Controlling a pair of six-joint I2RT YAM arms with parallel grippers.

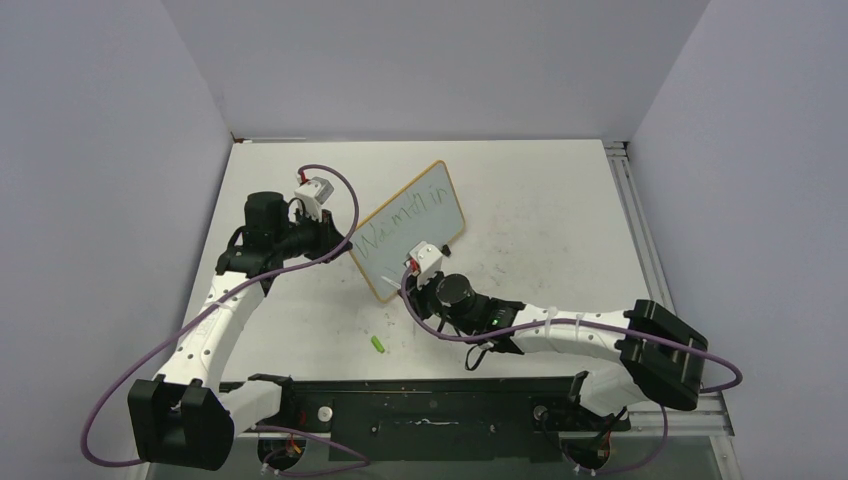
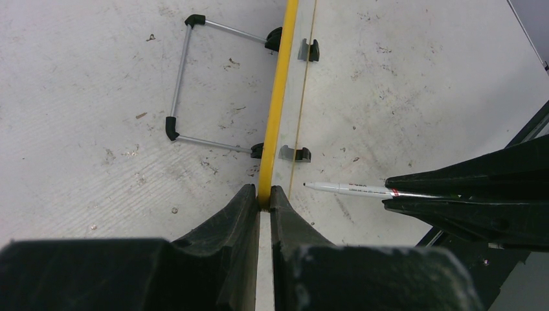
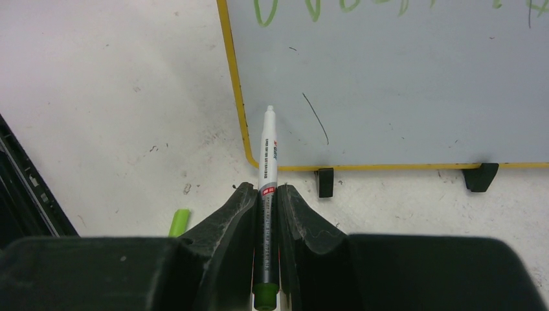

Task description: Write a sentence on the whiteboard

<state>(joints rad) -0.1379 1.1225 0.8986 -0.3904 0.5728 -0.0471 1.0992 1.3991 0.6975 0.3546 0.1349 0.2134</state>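
While the whiteboard (image 1: 410, 236) stands on its feet mid-frame on the worktop (image 1: 560, 200), the left end effector (image 2: 264, 194) is clamped on its yellow side edge. The sentence (image 1: 402, 222) runs in green across the board's face. The right end effector (image 3: 267, 192) grips a white marker (image 3: 268, 149), tip just beside the board's lower left corner. A green cap (image 1: 378, 344) lies below.
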